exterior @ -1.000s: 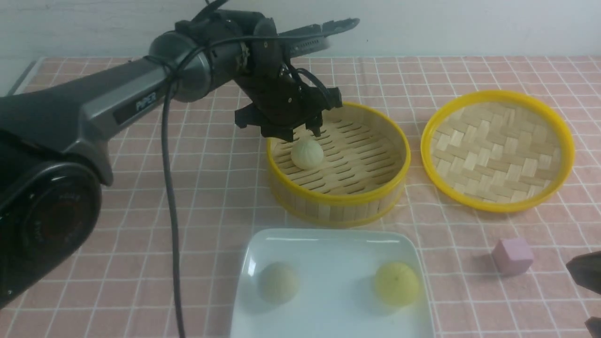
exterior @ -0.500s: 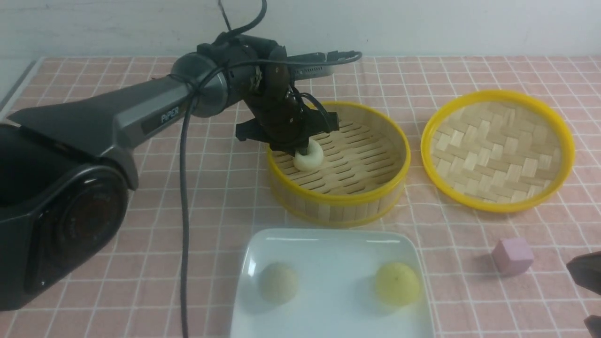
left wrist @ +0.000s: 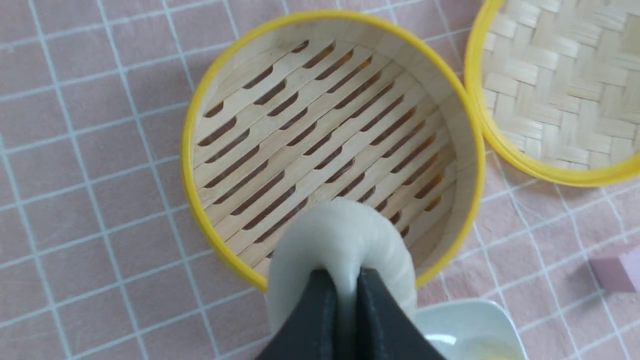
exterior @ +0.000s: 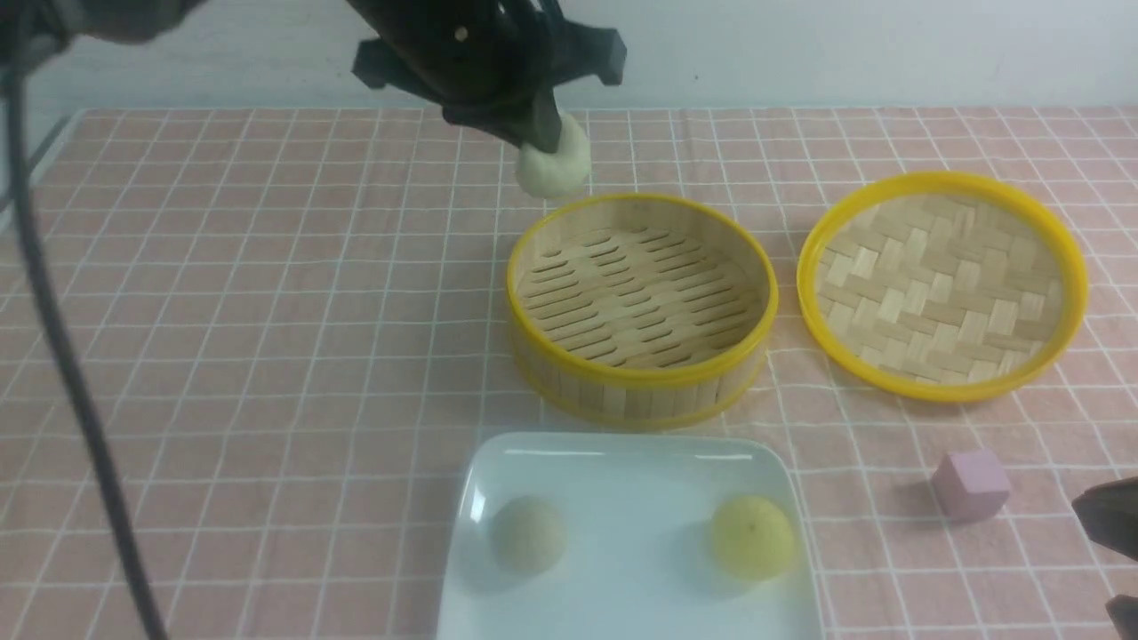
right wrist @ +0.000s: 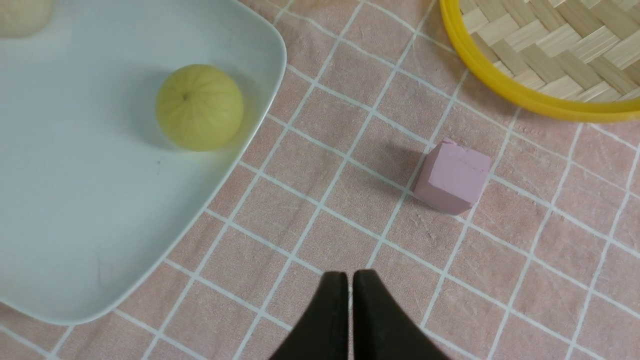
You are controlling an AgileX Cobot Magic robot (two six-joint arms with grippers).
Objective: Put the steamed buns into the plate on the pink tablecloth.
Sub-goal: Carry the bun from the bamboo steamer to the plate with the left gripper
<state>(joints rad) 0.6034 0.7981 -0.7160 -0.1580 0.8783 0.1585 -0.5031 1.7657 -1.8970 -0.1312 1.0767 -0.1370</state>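
The left gripper [exterior: 542,133] has lifted the cream bun [exterior: 556,164] from the steamer basket [exterior: 640,378] to top centre, pinching it. The beige bun [exterior: 529,533] and yellow bun [exterior: 751,536] lie on the plate [exterior: 622,462], bottom centre; the right gripper [right wrist: 350,280] is closed.

pink white-gridded tablecloth [exterior: 267,311], white plate [exterior: 631,498], yellow bun [exterior: 751,537], cream bun [exterior: 556,169]

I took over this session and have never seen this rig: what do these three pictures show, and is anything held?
It is a two-armed robot. The wide picture looks forward from between its arms; the other two come from a camera on each wrist. On the pink tablecloth sit a steamer basket, a woven lid, a pink cube and a white plate holding a pale bun and a yellow bun. The left pincer is shut on a cream bun, in the air by the basket. The right pincer is shut, holding nothing.
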